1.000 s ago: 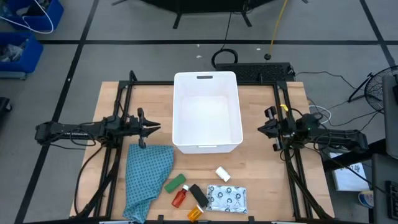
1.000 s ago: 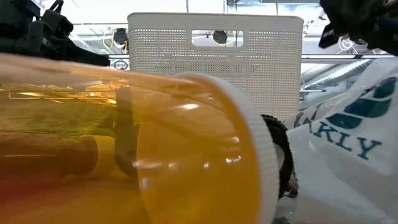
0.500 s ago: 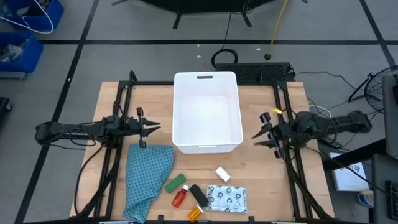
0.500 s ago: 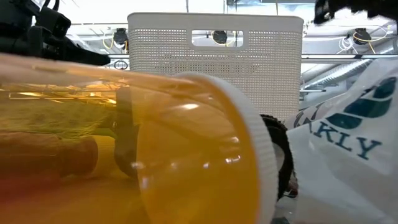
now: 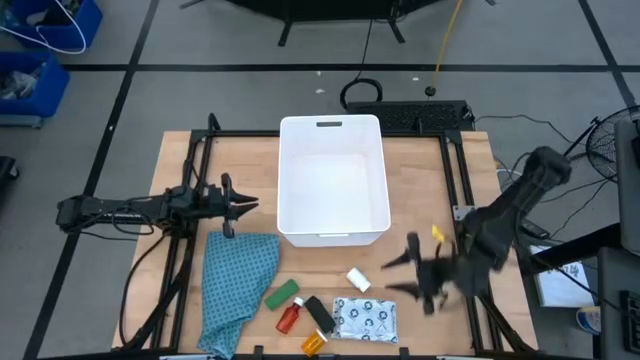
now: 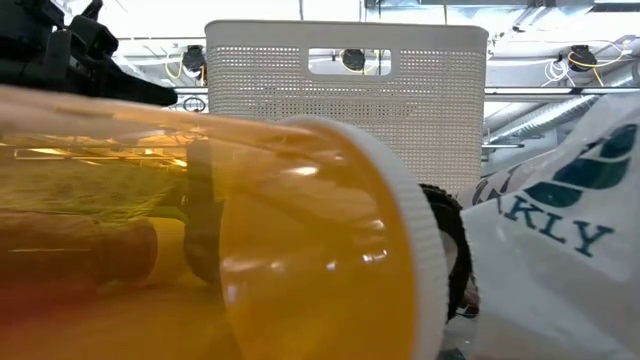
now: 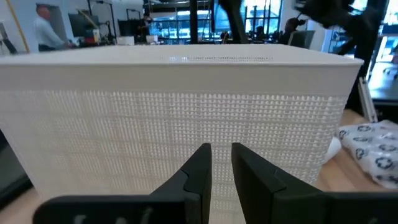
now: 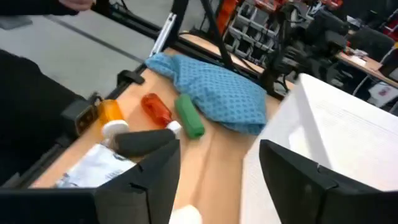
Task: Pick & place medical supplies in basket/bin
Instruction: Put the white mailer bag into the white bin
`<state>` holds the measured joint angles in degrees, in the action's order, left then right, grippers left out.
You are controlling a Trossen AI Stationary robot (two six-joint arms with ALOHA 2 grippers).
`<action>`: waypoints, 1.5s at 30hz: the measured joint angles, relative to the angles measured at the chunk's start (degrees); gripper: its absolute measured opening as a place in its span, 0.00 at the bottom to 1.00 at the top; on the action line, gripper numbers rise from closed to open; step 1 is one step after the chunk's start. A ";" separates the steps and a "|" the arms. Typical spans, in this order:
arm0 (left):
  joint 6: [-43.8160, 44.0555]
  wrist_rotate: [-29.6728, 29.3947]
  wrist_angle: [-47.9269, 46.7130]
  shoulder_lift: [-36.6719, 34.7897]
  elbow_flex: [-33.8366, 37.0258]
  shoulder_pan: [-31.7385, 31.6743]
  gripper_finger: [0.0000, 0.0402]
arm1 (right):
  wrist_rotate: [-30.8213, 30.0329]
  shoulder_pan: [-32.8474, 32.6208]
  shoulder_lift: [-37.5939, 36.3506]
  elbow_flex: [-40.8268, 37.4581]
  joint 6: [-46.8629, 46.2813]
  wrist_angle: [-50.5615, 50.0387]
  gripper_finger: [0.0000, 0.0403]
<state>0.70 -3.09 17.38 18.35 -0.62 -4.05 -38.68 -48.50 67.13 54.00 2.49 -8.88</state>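
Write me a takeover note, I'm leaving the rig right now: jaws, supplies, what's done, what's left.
Right gripper: jaws open, empty, beside the small white cylinder.
Left gripper: waits left of the white tub, jaws nearly closed, nothing held.
Green block, red bottle, black block, orange bottle and dotted packet lie near the front edge.
Done: nothing shows in the tub.
Left: all six.

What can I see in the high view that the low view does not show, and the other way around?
Only the high view shows the right tool, open and empty, beside the small white cylinder, along with the green block and the teal cloth. Only the low view shows the basket's perforated wall with its handle slot, seen level past the orange bottle. Both show the white basket, the orange bottle and the dotted packet.
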 joint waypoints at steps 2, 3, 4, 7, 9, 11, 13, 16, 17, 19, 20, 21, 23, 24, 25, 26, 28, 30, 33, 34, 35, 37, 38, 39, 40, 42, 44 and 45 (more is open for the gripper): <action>2.01 0.00 -0.65 0.02 0.00 0.00 0.17 | -3.05 -3.60 5.12 4.62 -2.40 -0.47 0.55; 2.99 0.00 -0.99 0.00 0.00 0.00 0.17 | -4.06 -5.25 7.38 6.76 -3.66 -0.42 0.56; 3.85 0.00 -1.15 0.02 0.00 0.00 0.17 | -5.30 -6.69 9.62 8.85 -4.87 -0.42 0.57; 4.99 -0.02 -1.15 0.02 0.00 0.00 0.17 | -8.06 -10.21 15.55 13.35 -9.10 -1.55 0.58; 4.97 -0.11 -0.65 0.02 0.00 0.00 0.17 | -9.95 -11.94 18.70 15.12 -12.91 -2.56 0.58; 4.37 -0.62 -0.33 0.00 0.00 0.01 0.17 | -11.00 -13.33 21.19 16.33 -17.51 -2.92 0.58; 4.16 -1.47 -0.51 0.00 0.00 0.01 0.17 | -11.04 -14.48 23.51 16.83 -23.15 -2.94 0.58; 4.14 -3.18 -1.05 0.01 0.00 0.00 0.17 | -10.61 -15.54 26.97 16.87 -31.17 -3.10 0.58; 4.11 -3.56 -1.06 0.02 0.00 0.00 0.17 | -10.55 -15.73 28.27 16.89 -32.92 -3.17 0.58; 3.92 -4.33 -0.98 0.00 0.00 0.00 0.17 | -10.49 -15.67 30.72 16.91 -35.32 -3.84 0.58; 3.78 -4.97 -0.85 0.02 0.00 0.01 0.17 | -10.18 -15.41 31.76 16.90 -36.43 -4.29 0.58; 3.52 -5.89 -0.64 0.01 0.00 0.02 0.17 | -9.23 -15.09 32.38 16.89 -37.69 -4.63 0.58; 2.88 -7.52 -0.34 0.00 0.00 0.00 0.17 | -9.06 -14.82 32.68 16.89 -41.75 -6.50 0.58; 2.40 -7.98 -0.33 0.00 0.00 0.00 0.17 | -9.08 -14.77 32.52 16.89 -44.58 -7.92 0.58; 1.83 -8.48 -0.31 0.02 0.00 0.00 0.17 | -8.93 -14.78 32.38 16.89 -47.22 -9.31 0.58; 1.29 -8.98 -0.15 0.02 0.00 0.00 0.17 | -8.07 -14.80 32.23 16.91 -49.96 -10.97 0.58; 0.20 -9.42 0.41 0.00 0.00 0.00 0.17 | -5.76 -14.85 31.77 16.91 -56.04 -14.37 0.58; -0.89 -9.46 1.13 0.02 0.00 0.00 0.17 | -1.45 -14.60 31.05 16.91 -63.41 -18.25 0.58; -1.82 -9.46 3.20 0.00 0.00 0.00 0.17 | 2.91 -14.77 31.17 16.82 -74.56 -22.55 0.58; -1.91 -9.46 3.63 0.00 0.00 0.01 0.17 | 3.01 -15.02 31.51 16.68 -76.71 -22.05 0.57; -1.95 -9.46 3.86 0.02 0.00 0.01 0.17 | 3.11 -15.15 31.86 16.65 -78.05 -20.97 0.57; -2.05 -9.45 4.20 0.02 0.00 0.02 0.17 | 4.55 -15.43 32.41 16.65 -79.88 -19.22 0.58; -2.05 -9.46 4.16 0.00 0.00 0.00 0.17 | 5.76 -15.45 32.70 16.65 -81.29 -19.03 0.57; -2.07 -9.46 4.14 0.02 0.00 0.00 0.17 | 6.51 -15.43 33.09 16.65 -82.99 -18.98 0.57; -2.07 -9.46 4.16 0.02 0.00 0.02 0.17 | 7.30 -15.39 33.54 16.63 -84.52 -19.06 0.57; -2.08 -9.46 4.15 0.00 0.00 0.01 0.17 | 7.44 -15.38 34.40 16.61 -86.62 -19.18 0.57; -2.45 -9.46 4.16 0.02 0.00 0.02 0.17 | 7.24 -15.35 35.30 16.61 -87.49 -18.95 0.57; -2.70 -9.44 4.15 0.02 0.00 0.02 0.17 | 7.27 -15.16 35.85 16.61 -87.76 -18.98 0.57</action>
<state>-2.00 -12.53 21.54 18.37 -0.62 -4.03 -31.42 -63.65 102.99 70.61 -85.27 -27.86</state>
